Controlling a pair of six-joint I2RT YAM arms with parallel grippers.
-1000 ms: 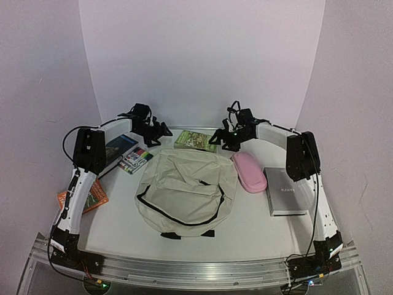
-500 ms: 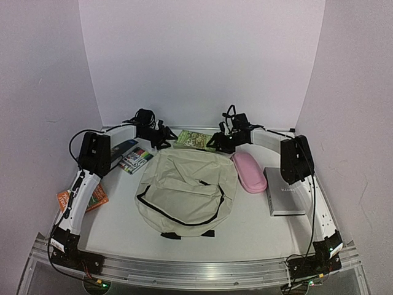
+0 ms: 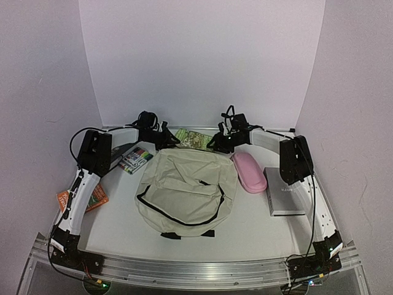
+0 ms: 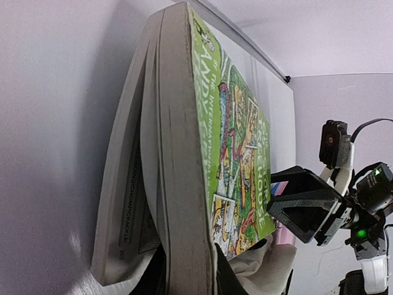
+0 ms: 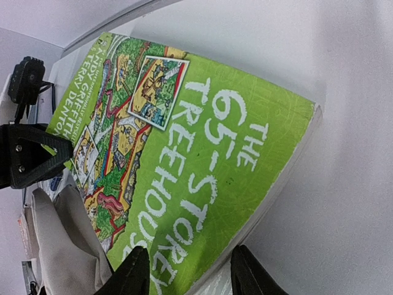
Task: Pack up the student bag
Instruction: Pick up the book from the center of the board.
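The cream student bag [image 3: 184, 190] lies flat mid-table with its black zipper partly open. A green "65-Storey Treehouse" book [image 3: 193, 139] sits just behind it. My left gripper [image 3: 164, 140] is at the book's left end. In the left wrist view its fingers [image 4: 224, 276] clamp the front block of pages of the book [image 4: 184, 153], while the back pages sag apart. My right gripper [image 3: 218, 142] is at the book's right end. In the right wrist view it [image 5: 190, 270] is open over the corner of the cover [image 5: 202, 160], one finger past the edge.
A pink pencil case [image 3: 249, 172] lies right of the bag, with a grey box [image 3: 284, 192] beyond it. A marker pack [image 3: 135, 160] lies left of the bag and an orange book [image 3: 83, 200] at the far left. White walls enclose the table.
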